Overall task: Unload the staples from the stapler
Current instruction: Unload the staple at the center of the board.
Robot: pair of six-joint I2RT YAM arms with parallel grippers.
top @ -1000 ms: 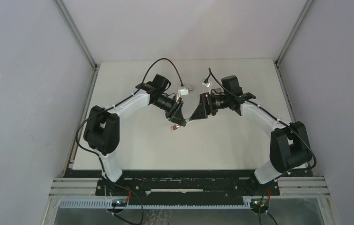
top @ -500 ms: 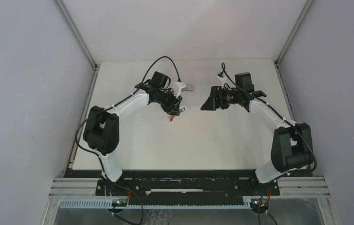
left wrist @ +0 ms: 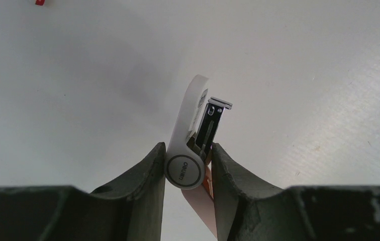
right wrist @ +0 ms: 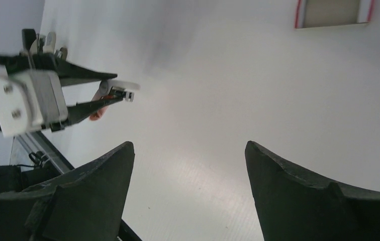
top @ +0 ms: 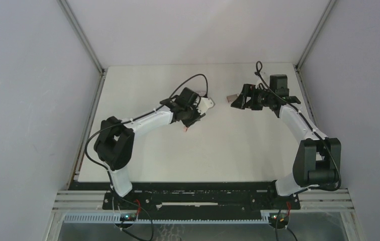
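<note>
L claw (left wrist: pixel 185 153) was clamped shut on the stapler (left wrist: pixel 194 105), its dark fingers (left wrist: pixel 145 173) pinching both sides of the round hinge end w/ the logo disc. Stapler stood open: the white top arm was swung away and curved to the left, w/ the black-and-metal staple rail (left wrist: pixel 212 125) just beside it on the right and a narrow gap between the two. A small grey metal bit (left wrist: pixel 220 103) sat at the rail's far tip. Couldn't tell whether that was the staples or part of the mechanism; the staples were otherwise too small to make out. Pinkish base of the stapler showed below the hinge, between the fingers. In the top view the L claw w/ stapler was near the middle of the table (top: pixel 148 150), a bit toward the far side; couldn't tell if the stapler touched the surface. R claw (right wrist: pixel 189 146) was open wide, nothing between its fingers, hovering over bare table toward the far right. A small flat box (right wrist: pixel 333 12), red at its edges w/ a dull grey-brown face, lay on the table ahead of the R claw. From above it was just beside that claw's tip, on its left. The two claws were well apart, and the R wrist cam showed the L claw w/ the stapler off to its left.
</note>
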